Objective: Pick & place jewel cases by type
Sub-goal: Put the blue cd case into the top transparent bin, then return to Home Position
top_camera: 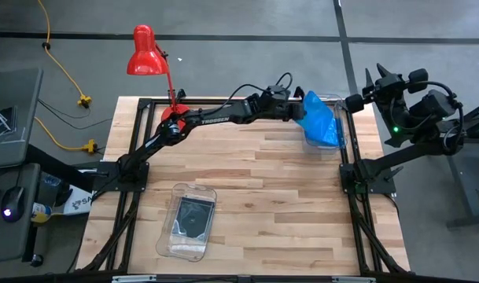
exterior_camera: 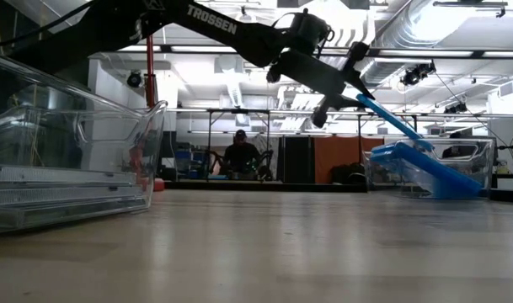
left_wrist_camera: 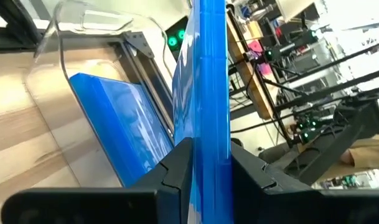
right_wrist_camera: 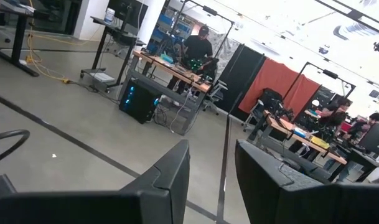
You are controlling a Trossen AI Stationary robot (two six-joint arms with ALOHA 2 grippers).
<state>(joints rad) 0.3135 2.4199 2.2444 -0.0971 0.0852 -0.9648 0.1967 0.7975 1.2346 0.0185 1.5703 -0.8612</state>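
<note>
My left gripper (top_camera: 300, 110) reaches to the table's far right and is shut on a bright blue jewel case (left_wrist_camera: 209, 93). That case slants down into a clear bin (exterior_camera: 483, 156) at the far right, where more blue jewel cases (left_wrist_camera: 117, 121) lie stacked and leaning. A second clear bin (top_camera: 190, 222) stands near the front left, and a dark jewel case (top_camera: 193, 216) lies flat on its bottom. My right gripper (right_wrist_camera: 211, 152) waits open beyond the table's right edge (top_camera: 355, 101), holding nothing. My left gripper pinches the blue jewel case by its two flat faces, near its upper edge (left_wrist_camera: 209, 158), between the two fingers (left_wrist_camera: 177, 168). The fingers slant down from the table's left. The case hangs tilted below them (exterior_camera: 408, 135), with its lower end down in the bin (exterior_camera: 471, 187) by the other blue cases.
A red desk lamp (top_camera: 147, 53) stands at the far left corner. A black frame (top_camera: 345, 169) runs along the table's sides. The near-left bin's wall (exterior_camera: 71, 160) looms large in the low view. A person (exterior_camera: 239, 153) sits in the room beyond the table.
</note>
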